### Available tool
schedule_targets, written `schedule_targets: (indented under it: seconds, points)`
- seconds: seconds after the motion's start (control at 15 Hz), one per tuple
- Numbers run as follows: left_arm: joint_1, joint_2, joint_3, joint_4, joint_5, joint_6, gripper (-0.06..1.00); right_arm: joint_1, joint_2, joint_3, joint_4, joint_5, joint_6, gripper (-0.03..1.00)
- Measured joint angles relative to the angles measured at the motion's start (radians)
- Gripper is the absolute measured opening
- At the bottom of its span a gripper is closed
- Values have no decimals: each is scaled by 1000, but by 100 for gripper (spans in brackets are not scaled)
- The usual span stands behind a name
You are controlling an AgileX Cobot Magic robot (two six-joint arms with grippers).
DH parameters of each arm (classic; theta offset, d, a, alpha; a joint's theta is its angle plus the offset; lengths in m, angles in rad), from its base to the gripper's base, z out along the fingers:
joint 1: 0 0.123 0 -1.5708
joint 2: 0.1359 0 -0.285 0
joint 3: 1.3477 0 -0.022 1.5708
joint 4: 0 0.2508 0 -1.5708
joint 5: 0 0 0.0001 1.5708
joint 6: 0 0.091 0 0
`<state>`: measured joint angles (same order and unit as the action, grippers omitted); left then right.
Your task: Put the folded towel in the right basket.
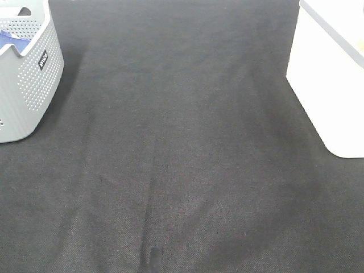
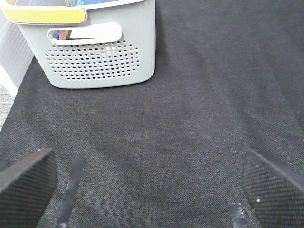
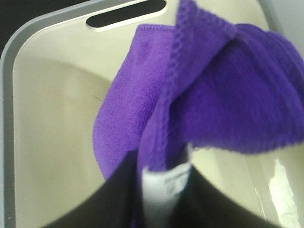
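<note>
In the right wrist view, my right gripper [image 3: 161, 183] is shut on the folded purple towel [image 3: 213, 95], which has a white label at the grip. The towel hangs over the inside of the white right basket [image 3: 47, 142], whose rim and handle slot show beyond it. In the exterior high view the right basket [image 1: 330, 85] stands at the right edge; neither arm nor the towel shows there. My left gripper [image 2: 152, 190] is open and empty, well above the black cloth.
A grey perforated basket [image 1: 28, 85] stands at the far left with something blue inside; it also shows ahead of the left gripper [image 2: 99, 57]. A black cloth [image 1: 182, 142] covers the table between the baskets.
</note>
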<state>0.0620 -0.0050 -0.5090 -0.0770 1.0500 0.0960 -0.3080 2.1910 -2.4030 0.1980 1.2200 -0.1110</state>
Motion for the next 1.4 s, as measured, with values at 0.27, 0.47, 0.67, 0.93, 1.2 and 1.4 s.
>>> schedule_targets:
  seconds: [0.27, 0.47, 0.67, 0.93, 1.2, 1.4]
  points:
    - [0, 0, 0, 0, 0, 0, 99, 14, 2, 0, 2, -1, -4, 94]
    - [0, 0, 0, 0, 0, 0, 99, 26, -20, 1, 2, 0, 2, 98]
    - [0, 0, 0, 0, 0, 0, 99, 155, -112, 4, -79, -1, 23, 98]
    - [0, 0, 0, 0, 0, 0, 99, 279, -330, 163, -115, -3, 47, 97]
    - [0, 0, 0, 0, 0, 0, 99, 283, -843, 730, -124, -3, 38, 97]
    - [0, 0, 0, 0, 0, 0, 99, 283, -1262, 1156, -124, -71, 19, 97]
